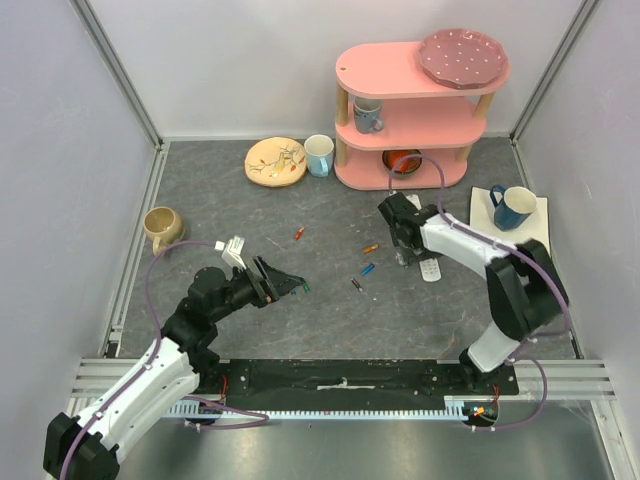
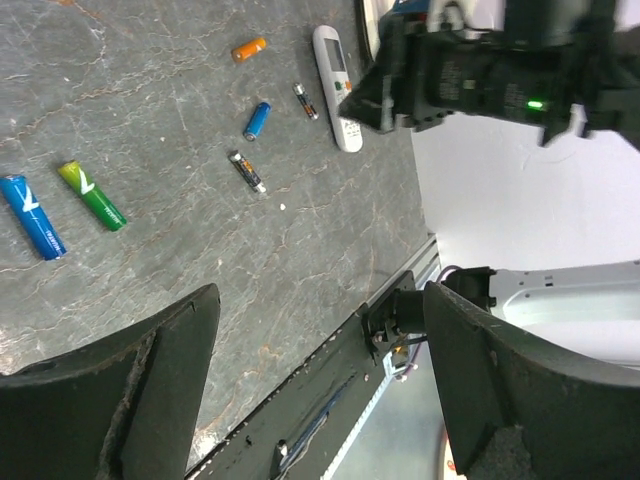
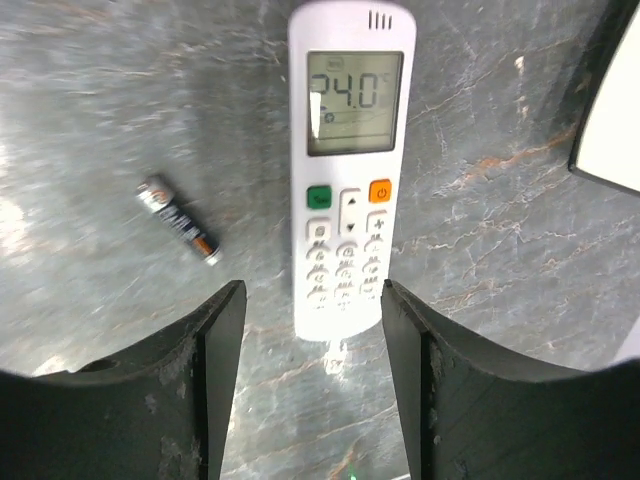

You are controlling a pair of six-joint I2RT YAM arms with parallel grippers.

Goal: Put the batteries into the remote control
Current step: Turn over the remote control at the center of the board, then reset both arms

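Note:
The white remote control lies face up, its screen showing 24.0; it also shows in the top view and the left wrist view. My right gripper is open and empty, its jaws either side of the remote's button end, just above the table. A dark battery lies beside the remote. Red, orange, blue and dark batteries lie mid-table. My left gripper is open and empty, near a green battery and a blue battery.
A pink shelf holds a plate, a mug and a bowl at the back. A patterned plate and a white cup stand beside it. A tan mug is at the left, a blue mug on a white cloth at the right.

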